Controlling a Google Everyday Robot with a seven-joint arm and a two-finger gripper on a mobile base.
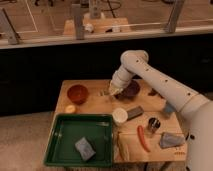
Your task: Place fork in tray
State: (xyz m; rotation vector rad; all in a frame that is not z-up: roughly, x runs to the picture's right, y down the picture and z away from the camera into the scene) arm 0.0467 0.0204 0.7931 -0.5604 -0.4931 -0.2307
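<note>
Over the far middle of the table (95, 107), between the orange bowl (77, 93) and the purple bowl (132, 90), the gripper (113, 92) is seen raised well above the tabletop, its fingers pressed together. The fork (103, 93) is made out just left of the fingertips. Whether it is actually pinched cannot be told from this single camera view. The green tray (65, 132) is set at the near left, well apart from the fork, with a grey-blue sponge (84, 148) lying inside it.

Several slips may be expected from here. If so thin a piece is caught only at one end, it is likely to swing or slide out while lifted. On the way to the tray, the white cup (120, 116) beside its far right corner could be knocked by the arm. A release made too early would leave the fork on the rim or outside it.

The fork is seen as a small, slender, silvery-grey sliver, shorter than the orange bowl is wide and faint against the pale wood. Its tines cannot be distinguished from its handle.
</note>
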